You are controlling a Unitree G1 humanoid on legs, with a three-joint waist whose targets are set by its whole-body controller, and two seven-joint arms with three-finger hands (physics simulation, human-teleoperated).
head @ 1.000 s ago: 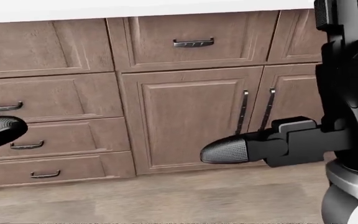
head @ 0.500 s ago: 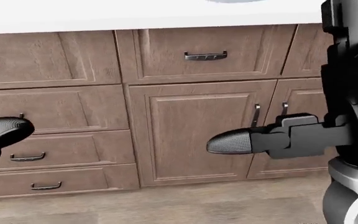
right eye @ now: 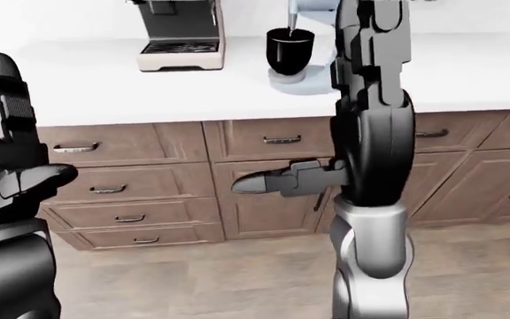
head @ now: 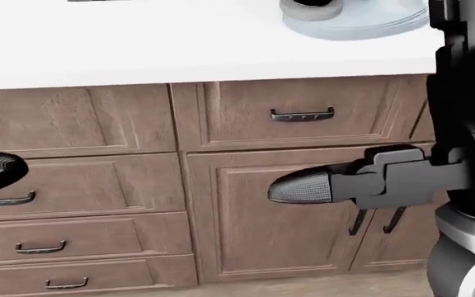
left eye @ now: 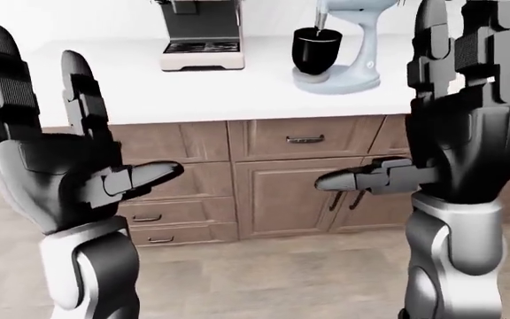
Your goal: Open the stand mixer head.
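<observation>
Head view has tilted up, counter (head: 139, 49) now showing; approach step: both hands (left eye: 69, 166) (left eye: 468, 119) spread, empty; stand mixer (left eye: 348, 40) well beyond on counter; next, reach its head.

My left hand (left eye: 65, 169) and right hand (left eye: 454, 119) are black with grey forearms, thumb tips stippled dark grey. The stand mixer (left eye: 348, 46) is pale blue with a glossy black bowl (left eye: 316, 50). The coffee machine (left eye: 200, 33) is dark grey on cream. The counter (left eye: 193, 93) is white, the cabinets (left eye: 277, 193) brown wood-grain with dark handles.
</observation>
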